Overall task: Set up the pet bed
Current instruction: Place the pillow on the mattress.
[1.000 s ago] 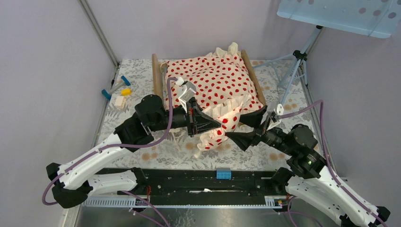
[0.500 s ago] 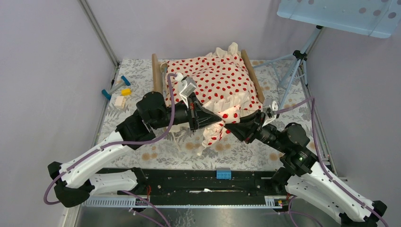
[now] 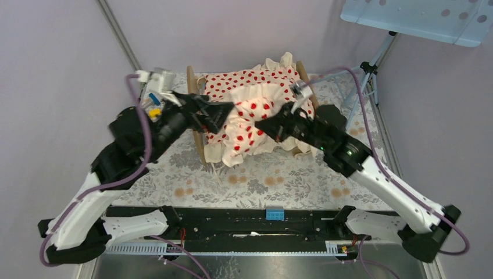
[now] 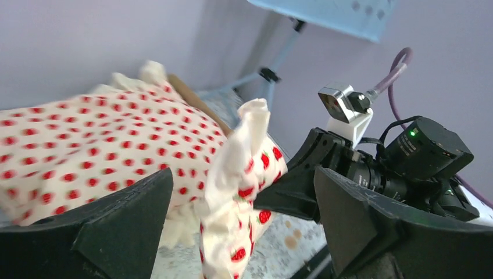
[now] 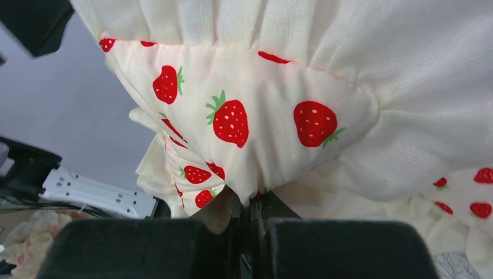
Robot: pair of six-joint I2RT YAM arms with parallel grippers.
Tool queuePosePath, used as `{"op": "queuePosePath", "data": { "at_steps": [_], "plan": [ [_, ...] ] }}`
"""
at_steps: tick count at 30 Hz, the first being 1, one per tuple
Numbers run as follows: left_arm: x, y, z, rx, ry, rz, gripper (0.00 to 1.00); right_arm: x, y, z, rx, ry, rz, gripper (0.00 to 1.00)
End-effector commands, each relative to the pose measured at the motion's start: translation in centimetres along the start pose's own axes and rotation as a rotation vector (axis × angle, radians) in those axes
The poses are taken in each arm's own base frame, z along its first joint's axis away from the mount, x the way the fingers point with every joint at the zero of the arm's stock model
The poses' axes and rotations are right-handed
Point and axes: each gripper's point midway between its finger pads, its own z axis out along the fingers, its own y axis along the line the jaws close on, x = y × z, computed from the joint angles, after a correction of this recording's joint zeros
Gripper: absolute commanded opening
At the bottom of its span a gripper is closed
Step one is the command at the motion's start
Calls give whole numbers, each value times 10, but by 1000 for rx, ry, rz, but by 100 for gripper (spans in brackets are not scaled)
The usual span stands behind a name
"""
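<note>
Soft, even light everywhere, only faint shadows on the worktop (image 3: 273, 180). Left wrist view is kinda blurry; right wrist close-up looks pretty sharp.

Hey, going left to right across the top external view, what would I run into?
Small coloured blocks → left tool, open → raised strawberry-print pillow → right tool, pinching it → tripod.

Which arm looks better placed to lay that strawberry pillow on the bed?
Right, I would say. The right gripper is shut on the pillow and holds it up over the bed. The left gripper stands open beside the pillow and grips nothing.
</note>
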Motion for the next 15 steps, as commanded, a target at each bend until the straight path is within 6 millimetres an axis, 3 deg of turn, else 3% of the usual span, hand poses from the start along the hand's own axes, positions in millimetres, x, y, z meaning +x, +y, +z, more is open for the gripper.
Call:
{"op": "queuePosePath", "data": {
  "at_steps": [1, 6, 8, 15],
  "plan": [
    [-37, 52, -55, -265, -119, 12, 99, -12, -11, 34, 71, 118, 105, 0],
    [-32, 68, -83, -321, -125, -9, 99, -38, -44, 80, 17, 154, 268, 0],
    [-29, 72, -89, -332, -124, -12, 99, -51, -46, 98, -55, 154, 294, 0],
    [-24, 79, -98, -354, -112, -3, 99, -50, -56, 161, -183, 244, 388, 0]
  ]
}}
